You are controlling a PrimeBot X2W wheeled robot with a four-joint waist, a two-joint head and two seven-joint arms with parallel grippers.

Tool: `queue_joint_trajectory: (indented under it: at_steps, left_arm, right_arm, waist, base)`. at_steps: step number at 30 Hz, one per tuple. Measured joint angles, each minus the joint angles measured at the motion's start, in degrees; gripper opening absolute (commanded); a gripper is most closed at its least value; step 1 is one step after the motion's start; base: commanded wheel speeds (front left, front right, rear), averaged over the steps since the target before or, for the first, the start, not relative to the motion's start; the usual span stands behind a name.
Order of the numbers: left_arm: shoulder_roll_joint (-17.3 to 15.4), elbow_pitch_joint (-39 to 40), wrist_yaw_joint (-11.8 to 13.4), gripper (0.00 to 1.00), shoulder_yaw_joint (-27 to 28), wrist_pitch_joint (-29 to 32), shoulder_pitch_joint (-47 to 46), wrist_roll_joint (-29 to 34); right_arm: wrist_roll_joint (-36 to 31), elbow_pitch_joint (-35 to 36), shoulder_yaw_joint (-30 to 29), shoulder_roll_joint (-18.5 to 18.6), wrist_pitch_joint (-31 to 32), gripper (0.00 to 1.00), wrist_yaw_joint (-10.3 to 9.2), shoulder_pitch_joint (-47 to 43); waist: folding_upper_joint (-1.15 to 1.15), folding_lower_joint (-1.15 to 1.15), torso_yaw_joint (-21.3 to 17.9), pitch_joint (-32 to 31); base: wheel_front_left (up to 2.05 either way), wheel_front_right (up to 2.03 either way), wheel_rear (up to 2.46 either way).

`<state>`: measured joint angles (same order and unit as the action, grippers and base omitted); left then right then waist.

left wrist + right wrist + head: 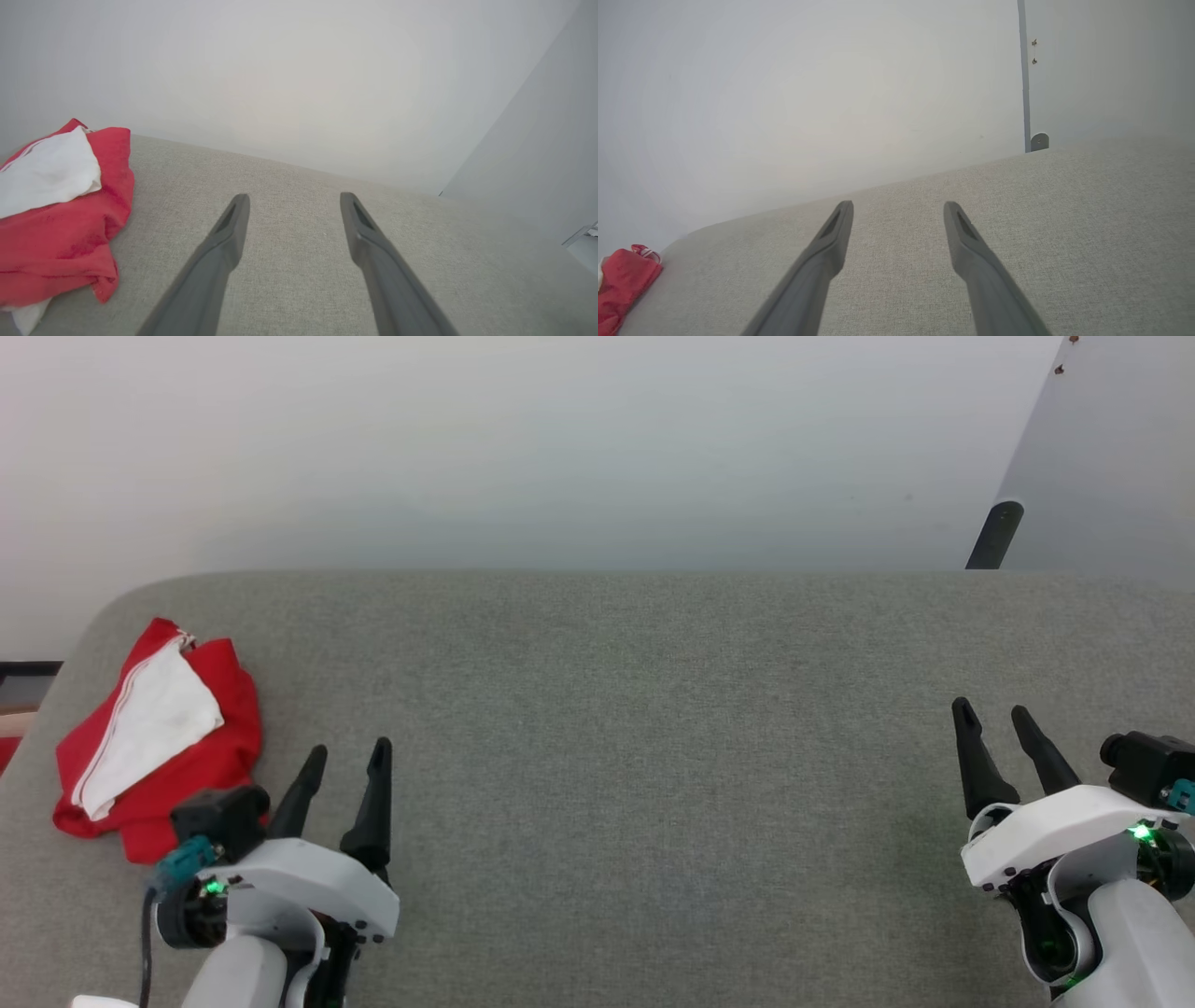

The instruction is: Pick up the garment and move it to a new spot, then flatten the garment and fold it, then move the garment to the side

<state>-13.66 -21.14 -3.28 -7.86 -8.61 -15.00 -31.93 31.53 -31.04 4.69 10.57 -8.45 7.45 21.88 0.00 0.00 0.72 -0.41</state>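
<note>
While both arms sit low at the near edge of my head view, the crumpled red jersey-style garment with a white sleeve and red-white striped trim (pixel 159 747) lies bunched at the far left of the grey fabric-covered desk (pixel 635 728), close to its rounded left corner; the white sleeve is draped across the top of the red heap, and I cannot read any print from here. My left pincer (pixel 349 751), two long dark tapered fingers on a white wrist housing, stands spread with nothing between the fingers; it is just beside the garment, to its right, and I see no contact between fingertips and cloth. Through the left wrist view the left pincer (pixel 294 198) points over grey weave toward the pale wall (pixel 299 70); the garment (pixel 60 219) is piled at that view's left edge, apart from the nearer finger (pixel 224 242). My right pincer (pixel 991 709) is well apart from the garment, over at the desk's right side; its fingers are spread too and grip nothing; neither pincer touches the desk. In the right wrist view the right pincer (pixel 898 205) looks across the grey surface; the garment (pixel 621 284) shows as a small red fold at the lower left. A dark slanted post (pixel 994 534) stands behind the desk's far right edge, beside a pale grey panel (pixel 1102 457).
</note>
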Motion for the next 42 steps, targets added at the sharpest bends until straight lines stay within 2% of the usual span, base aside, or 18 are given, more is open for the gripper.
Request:
queue_joint_trajectory:
  at_steps: [11,42]
  left_arm:
    - [-0.8,-1.1,-0.3,1.00,-0.5,-1.4,-0.4,6.4]
    - [-1.0,-7.0,-2.3,1.00,0.9,-5.1,-2.6,17.9]
  right_arm:
    - [-8.3,-0.9,-1.5,-0.3,-1.6,1.00,0.01,1.0]
    - [-15.9,-3.1,-3.4,-0.2,-5.2,1.00,0.01,2.5]
  waist:
    - [0.00,0.00,0.2,-0.2]
    - [0.00,0.00,0.7,-0.8]
  base:
    - [0.00,0.00,0.00]
    - [0.00,0.00,0.00]
